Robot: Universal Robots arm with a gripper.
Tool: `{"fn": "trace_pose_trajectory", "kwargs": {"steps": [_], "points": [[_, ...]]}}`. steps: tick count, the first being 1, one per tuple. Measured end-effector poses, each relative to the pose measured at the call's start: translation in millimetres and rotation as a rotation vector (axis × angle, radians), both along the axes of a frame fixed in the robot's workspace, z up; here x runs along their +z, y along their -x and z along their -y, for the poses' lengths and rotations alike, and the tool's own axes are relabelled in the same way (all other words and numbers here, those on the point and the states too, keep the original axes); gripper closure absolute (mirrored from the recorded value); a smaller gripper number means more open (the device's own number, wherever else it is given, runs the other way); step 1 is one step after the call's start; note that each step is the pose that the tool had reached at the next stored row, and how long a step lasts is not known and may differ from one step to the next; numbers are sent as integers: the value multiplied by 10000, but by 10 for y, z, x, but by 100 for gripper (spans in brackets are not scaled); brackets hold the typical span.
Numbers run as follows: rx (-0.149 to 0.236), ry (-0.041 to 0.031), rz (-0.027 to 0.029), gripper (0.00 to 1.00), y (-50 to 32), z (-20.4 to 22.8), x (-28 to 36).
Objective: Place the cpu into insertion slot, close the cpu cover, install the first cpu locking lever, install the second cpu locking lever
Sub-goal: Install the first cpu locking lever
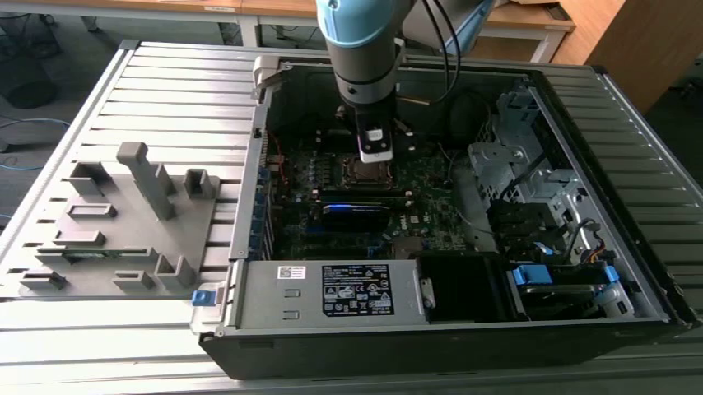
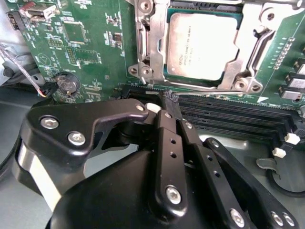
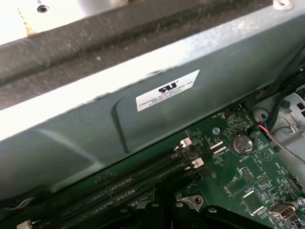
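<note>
The gripper is hanging with its fingers drawn together and nothing between them, its tips hovering just beside the insertion slot on the side where the memory slots are running. In the second wrist view the cpu is lying flat inside the insertion slot, and the cpu cover is lying down around it, framing the metal top through its window. In the exterior view the arm is standing straight above the same socket inside the open computer case. Whether the thin locking levers beside the insertion slot are latched or loose, I cannot tell. The risks I am judging from here are these: the closed tips are sitting very near the edge of the cpu cover, so a sideways drift could be scraping the frame or the green circuit board next to the insertion slot; a push landing on the frame instead of a lever could be pressing the chip unevenly onto its contacts; and a lever slipping off smooth closed fingertips could be springing back against the memory slots or their white clips.
</note>
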State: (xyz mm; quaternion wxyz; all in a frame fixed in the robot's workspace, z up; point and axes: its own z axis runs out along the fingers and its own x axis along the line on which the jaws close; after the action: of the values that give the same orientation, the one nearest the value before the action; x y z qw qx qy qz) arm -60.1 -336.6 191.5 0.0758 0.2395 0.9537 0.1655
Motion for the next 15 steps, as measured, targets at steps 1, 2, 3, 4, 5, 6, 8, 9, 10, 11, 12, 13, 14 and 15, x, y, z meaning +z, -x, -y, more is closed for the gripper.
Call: {"fn": "trace_pose_trajectory", "kwargs": {"steps": [1,2,3,4,5,6,8,9,10,11,12,13,14,15], "points": [[0,0,0,89,1,-3,0],[0,-1,1,89,2,-6,0],[1,0,0,89,4,-9,0],[1,-1,0,89,6,-11,0],[2,-1,2,89,7,-11,0],[1,-2,3,89,9,-13,-1],[0,-2,23,89,12,-13,-1],[0,0,72,89,16,-13,-1],[1,-1,140,89,19,-13,-5],[1,-2,205,89,22,-14,-8],[1,-3,247,89,22,-14,-11],[1,-2,254,89,22,-14,-11],[2,-2,256,89,22,-14,-11],[2,-1,257,89,22,-13,-11]]}}
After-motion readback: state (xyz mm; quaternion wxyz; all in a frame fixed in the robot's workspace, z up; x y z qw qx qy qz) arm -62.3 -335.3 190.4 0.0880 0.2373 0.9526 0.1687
